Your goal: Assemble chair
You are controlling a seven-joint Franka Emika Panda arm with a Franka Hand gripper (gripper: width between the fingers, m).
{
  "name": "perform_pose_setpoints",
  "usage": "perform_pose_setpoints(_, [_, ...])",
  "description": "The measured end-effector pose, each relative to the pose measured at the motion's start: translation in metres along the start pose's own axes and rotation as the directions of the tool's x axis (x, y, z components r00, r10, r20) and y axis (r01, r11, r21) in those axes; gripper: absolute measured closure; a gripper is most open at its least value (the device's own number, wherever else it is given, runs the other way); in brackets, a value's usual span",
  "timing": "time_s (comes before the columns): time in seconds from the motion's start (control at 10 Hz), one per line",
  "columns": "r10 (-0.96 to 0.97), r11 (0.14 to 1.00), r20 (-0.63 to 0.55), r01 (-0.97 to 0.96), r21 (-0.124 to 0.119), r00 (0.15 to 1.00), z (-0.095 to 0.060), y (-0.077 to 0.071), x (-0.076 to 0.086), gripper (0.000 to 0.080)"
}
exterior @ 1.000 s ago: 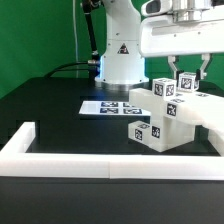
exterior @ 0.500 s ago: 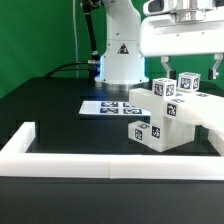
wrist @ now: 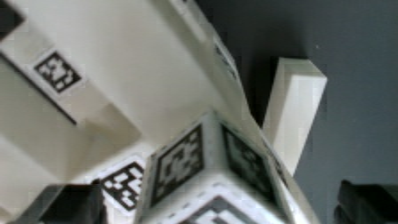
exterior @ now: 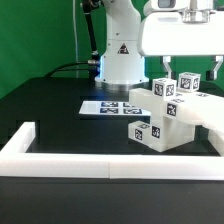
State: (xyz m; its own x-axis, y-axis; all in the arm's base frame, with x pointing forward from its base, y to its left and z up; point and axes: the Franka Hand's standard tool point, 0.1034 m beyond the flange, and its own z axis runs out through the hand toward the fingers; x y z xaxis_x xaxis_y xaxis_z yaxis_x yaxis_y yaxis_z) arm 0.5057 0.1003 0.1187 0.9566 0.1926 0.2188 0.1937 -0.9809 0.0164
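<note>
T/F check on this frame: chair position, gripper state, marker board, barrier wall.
1. The chair stands on the table at the exterior view's right. True.
2. The gripper is shut on a chair part. False: its jaws stand open above the chair and hold nothing.
3. The marker board lies flat on the table, to the exterior view's left of the chair. True.
4. The chair rests on top of the white barrier wall. False: the wall runs along the near edge, in front of the chair.
5. The marker board is leaning upright against the robot base. False: it lies flat in front of the base.
</note>
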Motion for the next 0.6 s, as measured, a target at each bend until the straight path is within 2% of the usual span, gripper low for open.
perform_pose_setpoints(0.5, [-0.309,0.951,0.008,0.309,-0.014,0.951,0.0,0.0035,0.0006,0.0151])
perform_pose_setpoints(0.6, [-0.318,0.948,0.008,0.318,-0.015,0.948,-0.0001,0.0045,0.0008,0.0151])
